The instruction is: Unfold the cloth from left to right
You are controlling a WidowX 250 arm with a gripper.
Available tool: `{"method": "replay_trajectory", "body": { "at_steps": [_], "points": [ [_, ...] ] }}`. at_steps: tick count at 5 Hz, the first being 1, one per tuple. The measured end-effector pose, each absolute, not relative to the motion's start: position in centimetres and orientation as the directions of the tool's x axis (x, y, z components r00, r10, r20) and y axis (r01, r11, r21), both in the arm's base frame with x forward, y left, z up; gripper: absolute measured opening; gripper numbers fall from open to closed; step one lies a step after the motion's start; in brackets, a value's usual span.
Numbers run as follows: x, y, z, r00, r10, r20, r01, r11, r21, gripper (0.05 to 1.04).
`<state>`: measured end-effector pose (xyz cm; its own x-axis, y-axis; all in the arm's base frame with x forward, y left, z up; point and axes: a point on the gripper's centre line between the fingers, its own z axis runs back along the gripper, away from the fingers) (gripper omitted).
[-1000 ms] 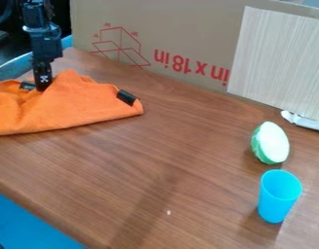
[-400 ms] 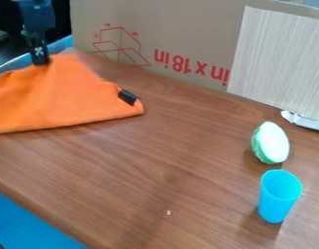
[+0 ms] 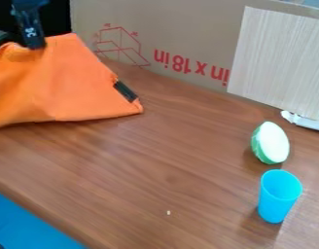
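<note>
At the upper left my gripper [image 3: 36, 47] is shut on the top edge of the orange cloth [image 3: 64, 90], holding that edge raised above the table. From there the cloth hangs in a steep slope, its lower part resting on the table at the left. A black patch [image 3: 126, 91] marks its right edge, close to the right corner on the wood. The fingertips are partly hidden by the fabric.
A blue cup [image 3: 277, 197] stands at the lower right, with a green and white rounded object [image 3: 271, 143] just behind it. A cardboard wall [image 3: 182, 29] and a pale panel [image 3: 279, 63] line the back of the wooden table [image 3: 155, 160].
My gripper has risen and shifted slightly left, lifting the cloth's held edge with it. The cloth has stretched upward into a taller slope, while its right corner has stayed in place.
</note>
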<state>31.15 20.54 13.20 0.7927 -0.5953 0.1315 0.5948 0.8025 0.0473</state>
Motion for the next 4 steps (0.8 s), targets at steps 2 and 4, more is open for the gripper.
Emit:
{"method": "replay_trajectory", "body": {
  "at_steps": [2,4],
  "points": [
    [25.9,12.4,11.1,0.768,-0.627,0.129,0.612,0.778,0.141,0.05],
    [23.3,10.0,4.8,0.756,-0.646,0.101,0.567,0.724,0.392,0.05]
  ]
}}
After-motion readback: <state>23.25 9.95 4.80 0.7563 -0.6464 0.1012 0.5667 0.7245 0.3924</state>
